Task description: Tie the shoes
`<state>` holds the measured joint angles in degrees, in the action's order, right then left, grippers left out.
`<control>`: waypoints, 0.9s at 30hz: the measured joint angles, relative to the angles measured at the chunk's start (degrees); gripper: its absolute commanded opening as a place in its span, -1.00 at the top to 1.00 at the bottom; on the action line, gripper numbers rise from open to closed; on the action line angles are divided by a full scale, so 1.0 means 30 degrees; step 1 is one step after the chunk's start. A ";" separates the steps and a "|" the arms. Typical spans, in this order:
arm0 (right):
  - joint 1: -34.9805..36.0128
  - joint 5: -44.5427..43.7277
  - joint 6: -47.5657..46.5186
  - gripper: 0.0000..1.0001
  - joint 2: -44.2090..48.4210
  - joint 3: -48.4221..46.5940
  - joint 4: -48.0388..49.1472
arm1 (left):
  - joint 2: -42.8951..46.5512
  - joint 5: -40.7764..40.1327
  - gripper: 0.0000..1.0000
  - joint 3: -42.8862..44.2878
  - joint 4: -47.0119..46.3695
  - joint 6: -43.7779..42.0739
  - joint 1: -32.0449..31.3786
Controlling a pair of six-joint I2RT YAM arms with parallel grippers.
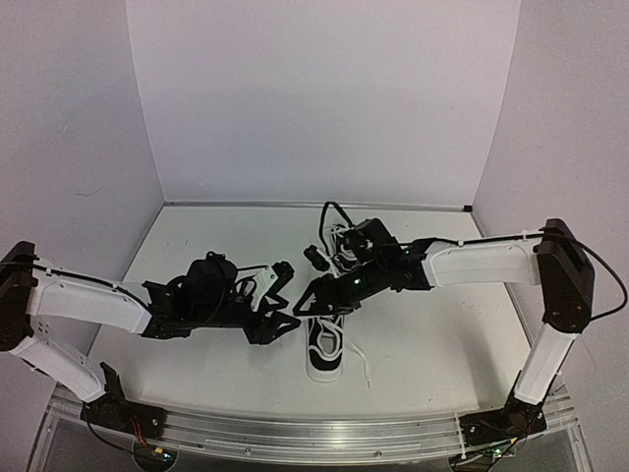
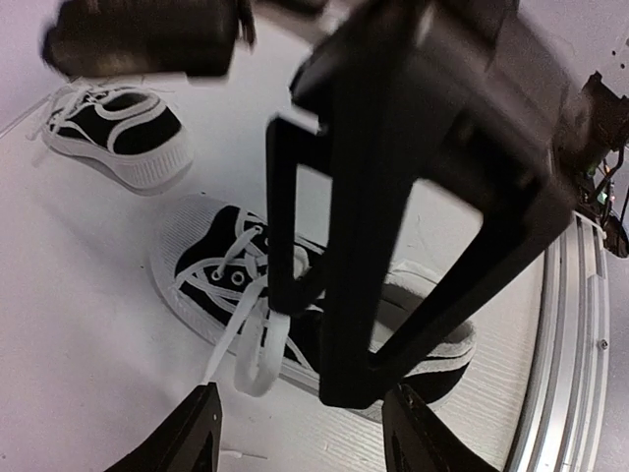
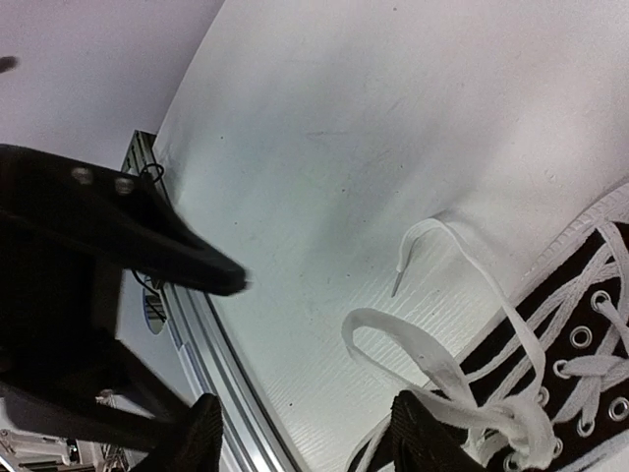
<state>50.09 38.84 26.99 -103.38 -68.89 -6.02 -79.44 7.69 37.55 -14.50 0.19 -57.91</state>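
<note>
Found the near shoe point(image 1: 325, 352) resting on its sole on the table point(image 1: 432, 334), laces undone and trailing. Recorded the far shoe point(image 2: 116, 126) beyond the near shoe and close to it, also on its sole, partly hidden under the right arm in the top view.

Located the left gripper point(image 2: 300, 438) just to the left of the near shoe, aimed at its side, with jaws spread wide and holding nothing. Noted the left fingers point(image 2: 197, 433) stopping short of the near shoe, with the other arm's black frame standing between camera and shoe.

Located the right gripper point(image 3: 307, 438) low over the near shoe's laced top, with jaws set apart and nothing clamped. Noted a loose lace point(image 3: 423, 354) looping out from the near shoe's eyelets and passing just beside one right fingertip point(image 3: 425, 425); unable to tell whether touching. Noted the lace's tip point(image 3: 397, 287) lying on the table beside the near shoe, outside the jaws. Seen from the left wrist: one right finger reaching down onto the near shoe's eyelet rows. Unable to tell the near shoe's toe direction with certainty.
</note>
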 measured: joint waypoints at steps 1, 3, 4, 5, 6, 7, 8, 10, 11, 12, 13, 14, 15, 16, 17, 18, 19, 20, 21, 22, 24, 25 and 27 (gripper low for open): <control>-0.0098 0.0025 -0.0027 -0.24 0.0457 0.0002 -0.0101 | -0.0444 0.0287 -0.18 0.0182 -0.0022 -0.0015 0.0000; -0.0375 0.0065 -0.0122 -0.22 0.1416 0.0002 -0.0272 | -0.1420 0.0779 -0.17 0.0691 -0.0084 -0.0053 0.0000; -0.0531 0.0079 -0.0183 -0.19 0.1812 0.0002 -0.0319 | -0.1852 0.0960 -0.16 0.0950 -0.0133 -0.0104 0.0000; -0.0761 0.0089 -0.0269 -0.12 0.2263 0.0002 -0.0370 | -0.2287 0.1091 -0.15 0.1236 -0.0176 -0.0184 0.0000; -0.0969 0.0081 -0.0349 -0.05 0.2568 0.0002 -0.0418 | -0.2627 0.1205 -0.14 0.1494 -0.0199 -0.0284 0.0021; -0.1183 0.0038 -0.0479 0.00 0.2810 0.0002 -0.0483 | -0.2914 0.1306 -0.14 0.1723 -0.0217 -0.0385 0.0054; -0.1417 -0.0102 -0.0722 0.05 0.2977 -0.0006 -0.0645 | -0.3133 0.1381 -0.14 0.1914 -0.0245 -0.0503 0.0099; -0.1721 -0.0598 -0.1202 0.13 0.3001 -0.0098 -0.1287 | -0.3465 0.1508 -0.14 0.2255 -0.0319 -0.0598 0.0255; -0.1855 -0.0920 -0.1440 0.16 0.2892 -0.0161 -0.1698 | -0.3608 0.1579 -0.14 0.2416 -0.0371 -0.0615 0.0379; -0.1961 -0.1291 -0.1731 0.18 0.2688 -0.0225 -0.2118 | -0.3708 0.1623 -0.14 0.2517 -0.0409 -0.0621 0.0483; -0.1992 -0.1524 -0.1902 0.20 0.2437 -0.0291 -0.2400 | -0.3783 0.1742 -0.15 0.2583 -0.0489 -0.0621 0.0620; -0.2009 -0.1720 -0.2079 0.21 0.2159 -0.0342 -0.2665 | -0.3851 0.1853 -0.16 0.2652 -0.0533 -0.0621 0.0736; -0.2005 -0.1857 -0.2242 0.21 0.1846 -0.0360 -0.2885 | -0.3913 0.1922 -0.17 0.2722 -0.0529 -0.0621 0.0828; -0.2005 -0.2001 -0.2377 0.22 0.1541 -0.0370 -0.3088 | -0.3982 0.1958 -0.17 0.2792 -0.0540 -0.0621 0.0931; -0.2005 -0.2120 -0.2501 0.23 0.1202 -0.0370 -0.3279 | -0.4078 0.1992 -0.18 0.2882 -0.0545 -0.0621 0.1015; -0.2005 -0.2193 -0.2621 0.25 0.0907 -0.0370 -0.3473 | -0.4186 0.2028 -0.18 0.3000 -0.0523 -0.0621 0.1104; -0.1998 -0.2257 -0.2737 0.27 0.0666 -0.0377 -0.3623 | -0.4301 0.2036 -0.18 0.3118 -0.0517 -0.0615 0.1194; -0.1985 -0.2312 -0.2827 0.28 0.0474 -0.0383 -0.3752 | -0.4397 0.2054 -0.18 0.3226 -0.0517 -0.0614 0.1275; -0.1983 -0.2393 -0.2898 0.30 0.0298 -0.0396 -0.3857 | -0.4440 0.2066 -0.18 0.3291 -0.0534 -0.0613 0.1332; -0.1983 -0.2450 -0.2973 0.32 0.0145 -0.0426 -0.3944 | -0.4475 0.2088 -0.18 0.3339 -0.0538 -0.0608 0.1389; -0.1972 -0.2550 -0.3112 0.36 -0.0109 -0.0559 -0.4079 | -0.4486 0.2158 -0.18 0.3354 -0.0529 -0.0607 0.1460; -0.1968 -0.2574 -0.3198 0.39 -0.0232 -0.0666 -0.4099 | -0.4486 0.2219 -0.18 0.3354 -0.0525 -0.0611 0.1489; -0.1974 -0.2584 -0.3289 0.44 -0.0455 -0.0892 -0.4101 | -0.4486 0.2313 -0.17 0.3354 -0.0539 -0.0614 0.1537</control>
<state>44.17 31.09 17.12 -104.75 -71.56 -18.32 -92.90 14.63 47.62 -16.12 -1.65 -53.30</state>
